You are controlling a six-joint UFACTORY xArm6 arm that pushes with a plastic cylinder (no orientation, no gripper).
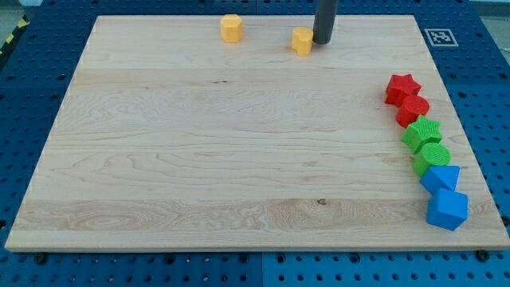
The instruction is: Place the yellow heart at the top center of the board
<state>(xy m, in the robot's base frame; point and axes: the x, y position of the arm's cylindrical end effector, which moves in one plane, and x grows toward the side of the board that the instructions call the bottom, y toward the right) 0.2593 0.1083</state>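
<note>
One yellow heart sits touching my tool's tip, at its left.

the yellow heart is a small, chunky block with an orange-yellow colour. it lies flat on the wooden board, close to the board's top edge and a little to the right of the middle. its shape is hard to make out from here. its right side is just beside my tip, maybe touching
</note>
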